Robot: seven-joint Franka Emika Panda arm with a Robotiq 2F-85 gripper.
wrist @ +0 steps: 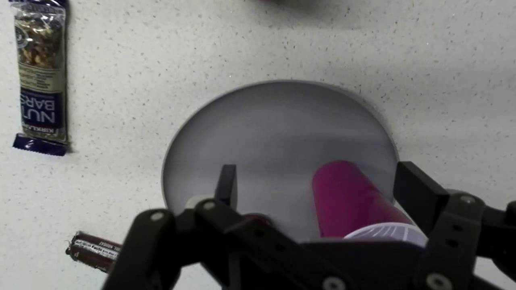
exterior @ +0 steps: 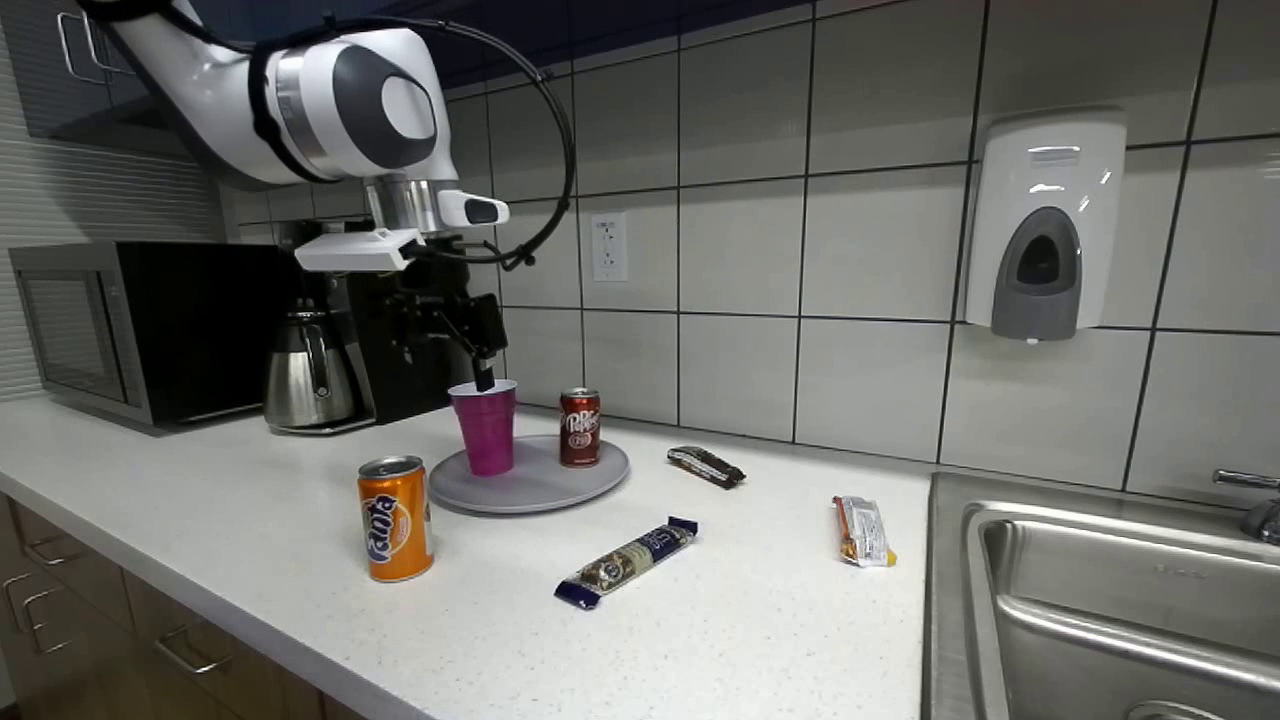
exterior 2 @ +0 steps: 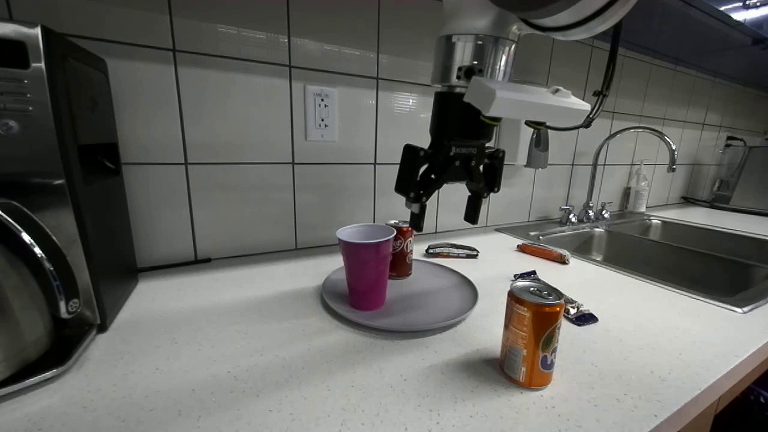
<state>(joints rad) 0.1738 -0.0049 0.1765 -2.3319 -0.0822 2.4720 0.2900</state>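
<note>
Now the claw is hovering spread wide, grasping nothing, near the pink cup, which is standing upright on the gray plate beside the red can; this is looking like a pre-grip step, taking the pink cup probably calling for centring and lowering

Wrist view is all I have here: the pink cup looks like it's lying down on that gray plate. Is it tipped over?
Observer: No, both exterior views show the pink cup standing upright on the gray plate.
Visitor: And the dark red bit peeking out behind the black claw?
Observer: That's a Dr Pepper can.
Visitor: Anything outside my picture?
Observer: Yes, a metal sink set into the counter.
</note>
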